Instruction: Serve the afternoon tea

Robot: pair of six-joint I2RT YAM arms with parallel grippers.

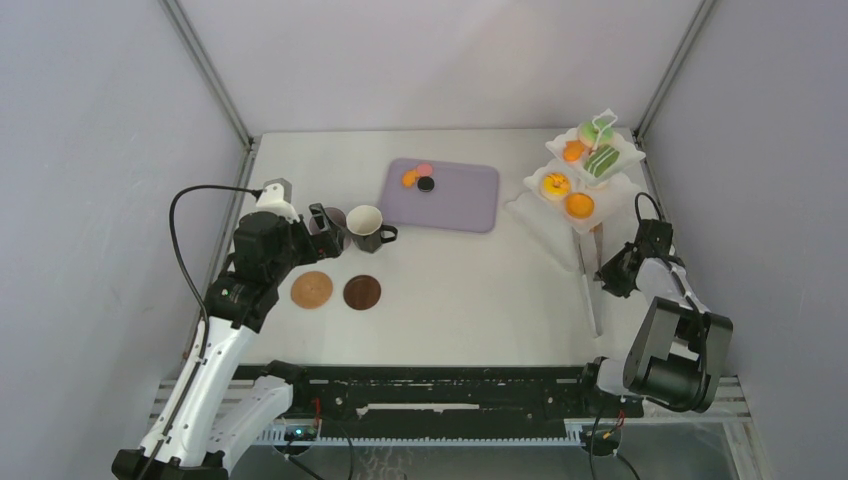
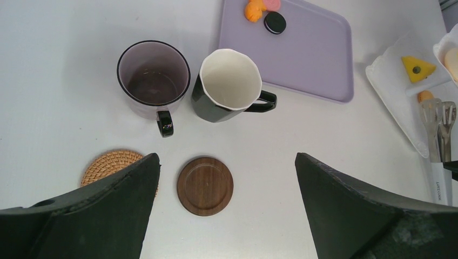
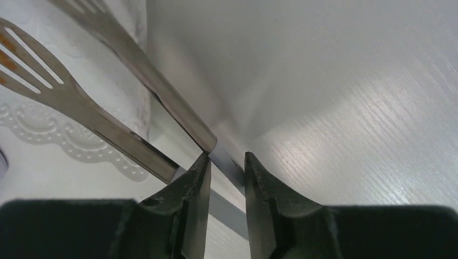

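Where the left pincer (image 2: 227, 162) hangs: above the near-left part of the white surface (image 1: 480, 290), fingers spread wide and released, with nothing between them. The two coasters lie below it.
Mauve mug (image 2: 154, 81): upright and looking empty, just beyond the coasters, with its dark handle pointing back toward the arms.
Dark mug (image 2: 229, 75): upright with a white inside, close beside the mauve mug on its right. Its handle points right, toward the tray.
Woven coaster (image 2: 110, 164): flat on the surface on the left, bare. In the left wrist view it is partly hidden behind the left finger.
Wood coaster (image 2: 205, 186): dark, round and bare, just right of the woven coaster and not touching it.
Tray (image 2: 318, 54): lilac and flat, beyond and to the right of the dark mug. Bunched in its far-left corner are an orange doughnut (image 2: 254, 9), a pink sweet (image 2: 273, 4) and a black round sweet (image 2: 275, 22).
Stand (image 1: 525, 200): white and tiered, in the far right corner. It holds a yellow doughnut (image 1: 555, 184), orange sweets (image 1: 579, 206) and green sweets (image 1: 602, 160).
Tongs (image 1: 590, 290): long, lying on the right of the surface. The slotted tips rest on the stand's lowest tier and the handle runs back toward the arms.
Right pincer (image 3: 226, 156): low over the surface and clenched narrow, grasping the tongs' handle, with a finger against either side.
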